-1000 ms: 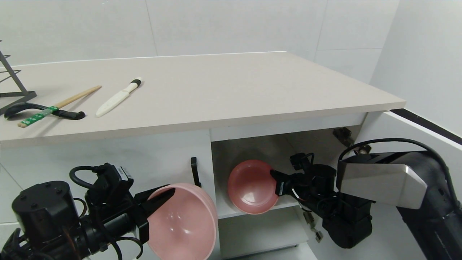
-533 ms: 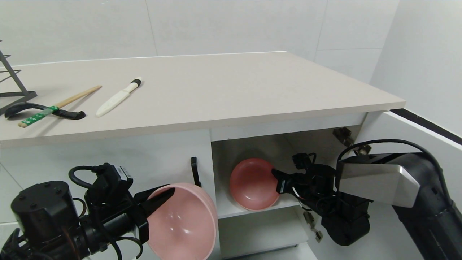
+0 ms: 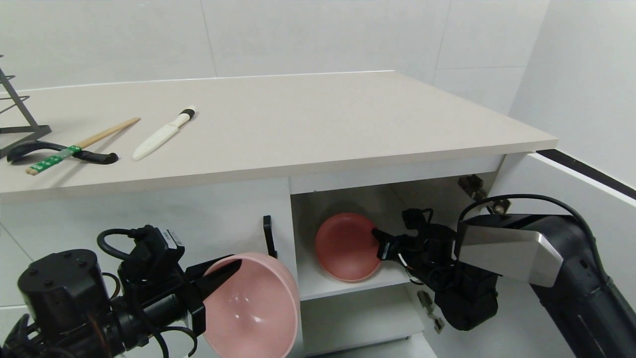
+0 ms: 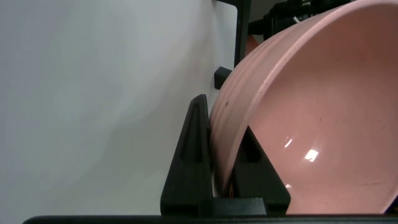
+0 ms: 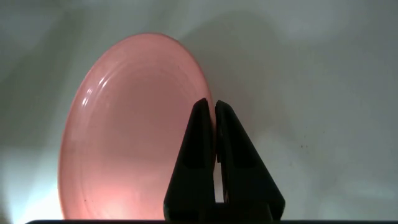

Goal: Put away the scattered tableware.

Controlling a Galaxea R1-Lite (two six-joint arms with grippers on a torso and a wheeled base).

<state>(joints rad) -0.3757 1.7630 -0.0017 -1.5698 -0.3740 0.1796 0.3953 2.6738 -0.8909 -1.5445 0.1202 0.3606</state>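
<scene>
A pink plate (image 3: 346, 245) is held tilted inside the open cabinet, its lower rim at the shelf (image 3: 318, 288); my right gripper (image 3: 378, 239) is shut on its right rim. The right wrist view has the plate (image 5: 124, 162) with that gripper (image 5: 211, 118) pinching its edge. My left gripper (image 3: 218, 273) sits low in front of the closed cabinet door, shut on the rim of a pink bowl (image 3: 253, 313). In the left wrist view the bowl (image 4: 311, 124) has its rim between the fingers (image 4: 193, 149). On the counter lie a white knife (image 3: 161, 133), chopsticks (image 3: 82, 145) and a black spoon (image 3: 59, 151).
The cabinet door (image 3: 571, 184) stands open to the right with its hinge (image 3: 472, 186) showing. A black handle (image 3: 268, 236) sits on the closed left door. A lower shelf (image 3: 357, 318) lies under the plate. A black wire rack (image 3: 17, 117) stands at the counter's far left.
My right gripper has carried the plate a little deeper into the cabinet, back over the shelf. The left arm with the bowl has stayed still.
</scene>
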